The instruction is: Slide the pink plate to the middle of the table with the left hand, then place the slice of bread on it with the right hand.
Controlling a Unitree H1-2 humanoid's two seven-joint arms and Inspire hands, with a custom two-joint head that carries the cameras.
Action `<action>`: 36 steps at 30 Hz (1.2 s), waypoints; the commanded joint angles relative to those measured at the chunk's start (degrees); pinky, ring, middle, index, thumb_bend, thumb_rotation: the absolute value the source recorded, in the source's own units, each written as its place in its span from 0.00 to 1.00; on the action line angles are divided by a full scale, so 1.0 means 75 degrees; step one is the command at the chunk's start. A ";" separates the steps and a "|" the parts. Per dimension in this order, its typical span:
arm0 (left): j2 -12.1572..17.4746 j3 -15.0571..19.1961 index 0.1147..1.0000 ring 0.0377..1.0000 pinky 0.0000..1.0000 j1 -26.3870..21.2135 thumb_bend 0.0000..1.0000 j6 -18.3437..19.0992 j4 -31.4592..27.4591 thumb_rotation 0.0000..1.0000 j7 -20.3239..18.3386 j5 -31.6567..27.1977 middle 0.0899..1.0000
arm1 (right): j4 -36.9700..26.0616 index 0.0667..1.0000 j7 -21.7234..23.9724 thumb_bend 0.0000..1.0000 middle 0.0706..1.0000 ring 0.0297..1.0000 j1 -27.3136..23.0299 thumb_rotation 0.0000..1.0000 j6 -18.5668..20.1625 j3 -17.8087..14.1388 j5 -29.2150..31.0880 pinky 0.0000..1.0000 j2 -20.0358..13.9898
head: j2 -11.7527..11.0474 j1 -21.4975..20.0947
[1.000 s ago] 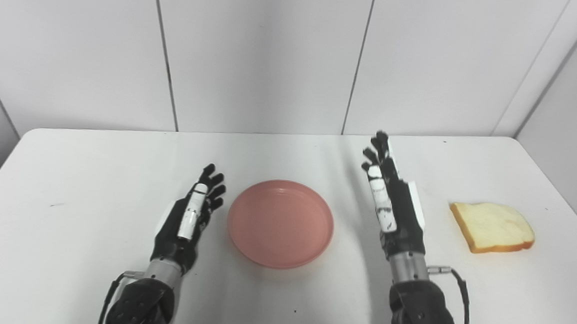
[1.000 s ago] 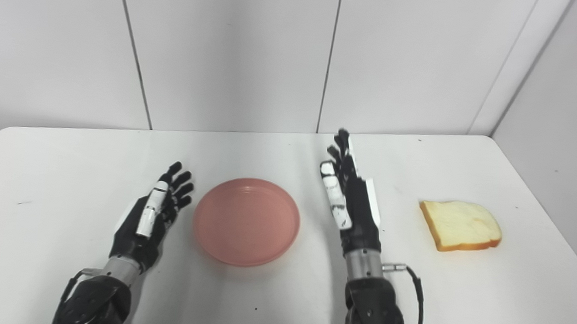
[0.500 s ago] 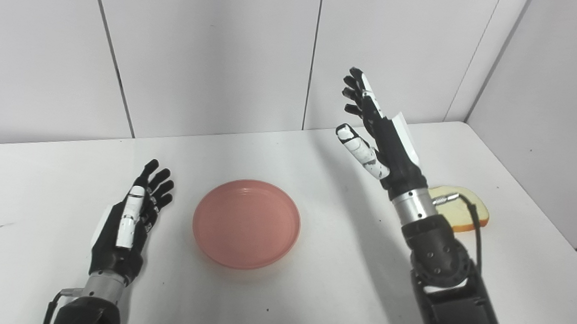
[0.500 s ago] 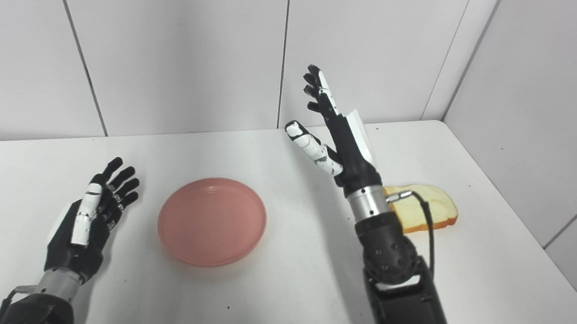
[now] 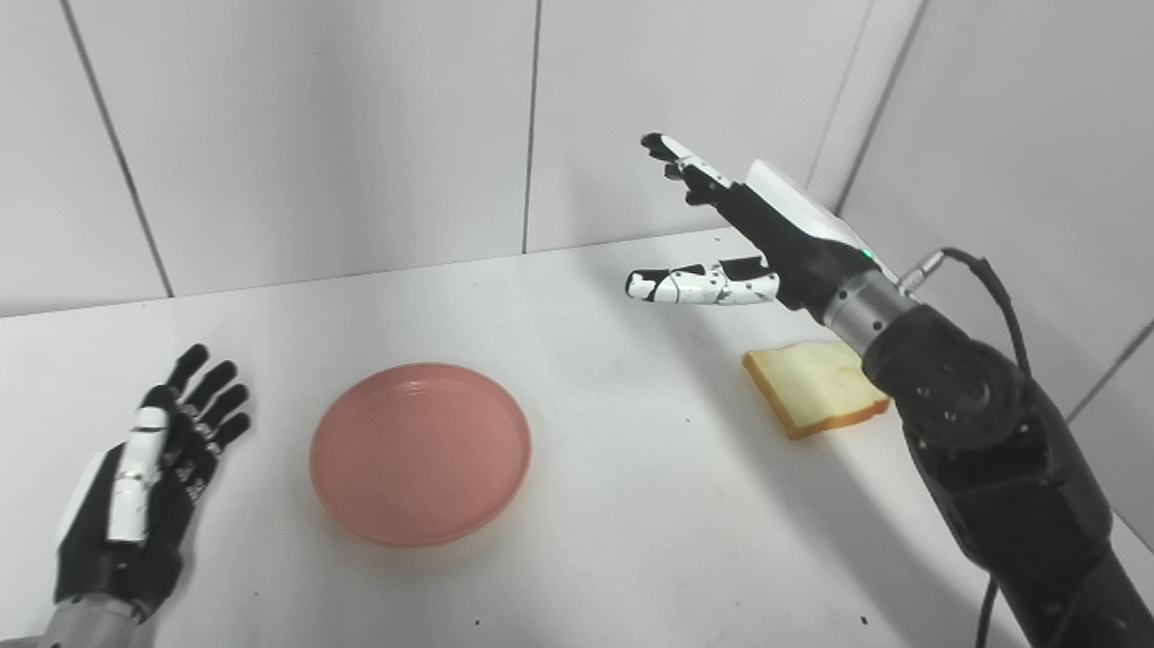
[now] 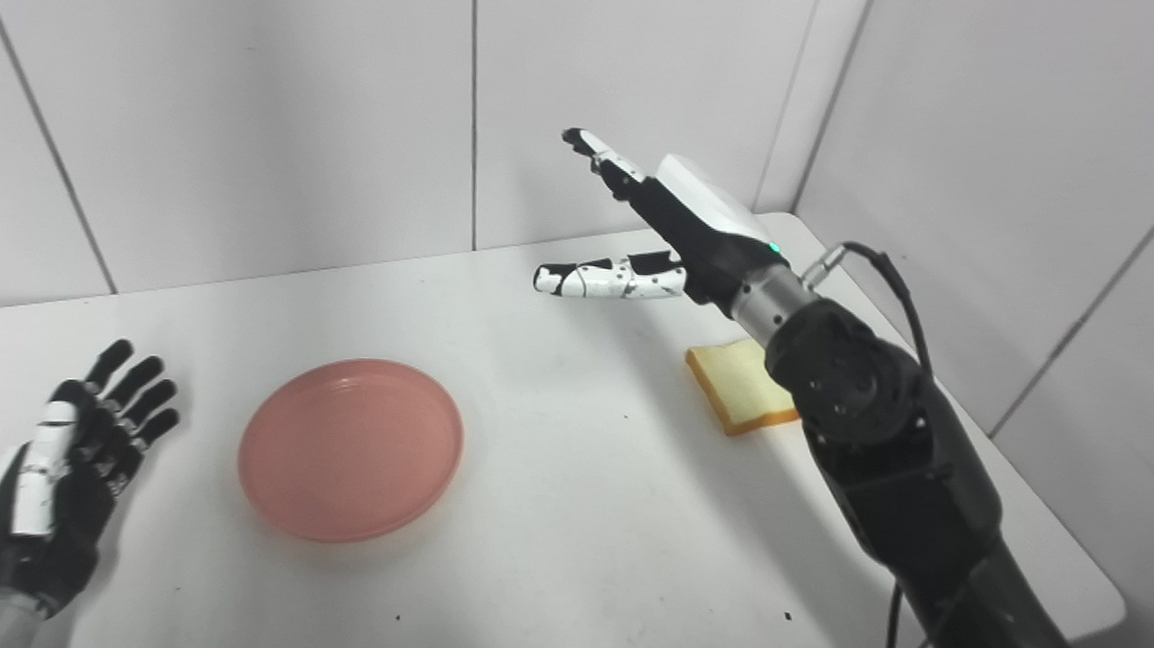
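Your pink plate [image 5: 420, 452], round and shallow with a raised rim, sits empty on the white desk [image 5: 625, 527]. The bread slice [image 5: 814, 387], pale with tan crust, lies flat far right. Your right hand [image 5: 753, 230] hovers raised, fingers apart; your left hand [image 5: 140, 503] rests beside the plate, fingers spread, holding nothing

light: bright, even, overhead; no harsh glare
shadows: soft, right arm [image 5: 991, 440] casts a broad one across white table [image 5: 625, 527]; thin one under pink plate [image 5: 420, 452]
focus: sharp overall, no motion blur
edges: wall seams lean outward
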 commanded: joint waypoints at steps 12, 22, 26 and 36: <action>0.0254 0.0099 0.93 0.93 0.92 -0.0167 0.45 -0.0208 -0.0321 1.00 -0.0169 -0.0220 0.94 | 0.0524 1.00 0.2419 1.00 1.00 0.97 -0.0460 0.42 0.0049 -0.0361 -0.0933 0.83 -0.1733 | 0.0114 -0.0303; 0.0341 0.0152 0.92 0.92 0.92 -0.0172 0.47 -0.0230 -0.0322 1.00 -0.0137 -0.0261 0.93 | 0.1134 1.00 0.2447 1.00 1.00 0.98 -0.0369 0.31 -0.0173 0.0591 -0.1615 0.92 -0.2723 | 0.0251 -0.0365; 0.0382 0.0148 0.93 0.92 0.91 -0.0168 0.47 -0.0251 -0.0350 1.00 -0.0212 -0.0303 0.93 | 0.1432 0.99 0.2509 1.00 1.00 0.99 -0.0512 0.35 -0.0339 0.1114 -0.2121 0.93 -0.2870 | 0.0297 -0.0370; 0.0404 0.0210 0.91 0.91 0.90 -0.0202 0.47 -0.0153 -0.0331 1.00 -0.0237 -0.0354 0.93 | 0.1824 1.00 0.2432 1.00 1.00 1.00 -0.0593 0.37 -0.0834 0.1749 -0.3158 1.00 -0.2797 | 0.0376 -0.0362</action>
